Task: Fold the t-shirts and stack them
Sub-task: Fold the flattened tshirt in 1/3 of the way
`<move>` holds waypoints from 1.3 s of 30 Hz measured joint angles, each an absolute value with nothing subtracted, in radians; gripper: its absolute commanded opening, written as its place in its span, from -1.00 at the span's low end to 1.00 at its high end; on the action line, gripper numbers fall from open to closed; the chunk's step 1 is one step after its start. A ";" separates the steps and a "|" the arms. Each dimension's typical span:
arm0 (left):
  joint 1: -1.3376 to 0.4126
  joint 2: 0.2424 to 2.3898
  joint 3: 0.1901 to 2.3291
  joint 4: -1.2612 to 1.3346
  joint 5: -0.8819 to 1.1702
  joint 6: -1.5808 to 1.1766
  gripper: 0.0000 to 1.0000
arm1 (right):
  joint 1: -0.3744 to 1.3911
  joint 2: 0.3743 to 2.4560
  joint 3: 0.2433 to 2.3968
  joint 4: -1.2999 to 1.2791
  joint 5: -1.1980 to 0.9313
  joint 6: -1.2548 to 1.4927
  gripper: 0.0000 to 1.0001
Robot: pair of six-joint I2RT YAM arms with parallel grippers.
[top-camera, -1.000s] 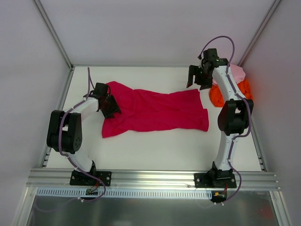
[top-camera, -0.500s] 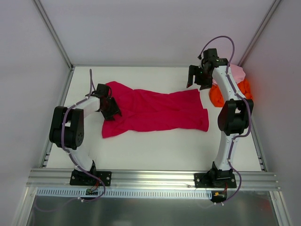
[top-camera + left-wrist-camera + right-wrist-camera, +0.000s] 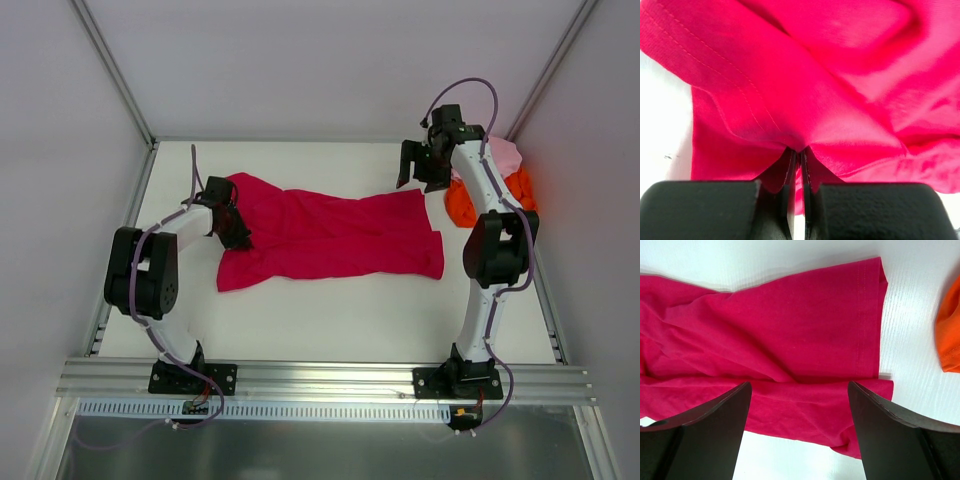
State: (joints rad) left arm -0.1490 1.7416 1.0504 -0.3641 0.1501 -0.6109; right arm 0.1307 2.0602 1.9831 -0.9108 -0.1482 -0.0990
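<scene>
While the left pincer (image 3: 799,152) clamps the left end of the long crimson-magenta cloth t-shirt (image 3: 330,235), the right pincer (image 3: 798,388) hangs wide open, empty, over its right hem.

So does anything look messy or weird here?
Yes. The orange t-shirt and pale pink t-shirt sit crumpled in a heap at the far right, unfolded. The crimson t-shirt lies spread out but wrinkled, with the left gripper pinching its left end. Nothing looks torn or spilled.
</scene>
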 measured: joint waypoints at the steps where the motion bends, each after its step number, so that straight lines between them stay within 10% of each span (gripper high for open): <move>1: -0.151 1.729 1.050 -0.364 0.152 -0.611 -1.00 | 0.131 2.060 1.980 -0.910 -0.150 -0.099 0.66; 21: -0.152 1.644 1.182 -0.429 0.152 -0.590 -0.91 | 0.141 2.060 1.969 -0.910 -0.165 -0.109 0.65; 27: -0.152 1.693 1.209 -0.442 0.153 -0.579 0.08 | 0.141 2.060 1.969 -0.910 -0.166 -0.110 0.65; 39: -0.158 1.767 1.348 -0.457 0.153 -0.581 0.00 | 0.164 2.060 1.964 -0.910 -0.173 -0.117 0.65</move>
